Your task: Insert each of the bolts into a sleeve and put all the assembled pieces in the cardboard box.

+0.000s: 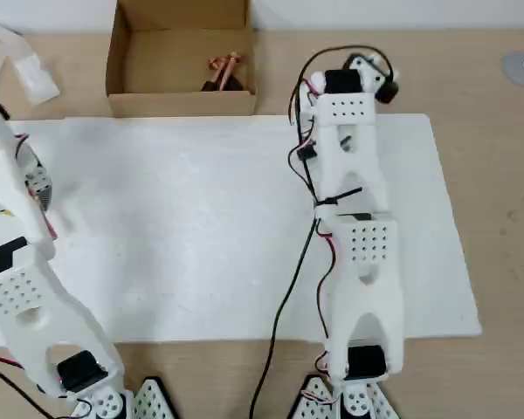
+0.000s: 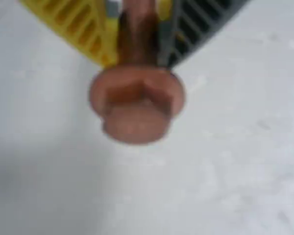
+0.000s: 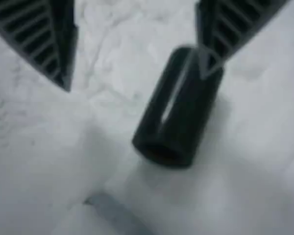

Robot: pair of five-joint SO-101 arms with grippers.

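Left gripper [image 2: 137, 61] pinches a copper bolt [image 2: 136, 105]; I see the right gripper [image 3: 137, 73] spread, a black sleeve [image 3: 179, 115] by one finger.

There is one copper-coloured hex-head bolt [image 2: 136, 105] in the left gripper, one loose black cylindrical sleeve [image 3: 179, 115], one brown cardboard box [image 1: 118, 61] and one white foam sheet [image 1: 210, 227]. The box holds seemingly two copper-and-black bolt-sleeve assemblies [image 1: 224, 72], which are hard to separate.
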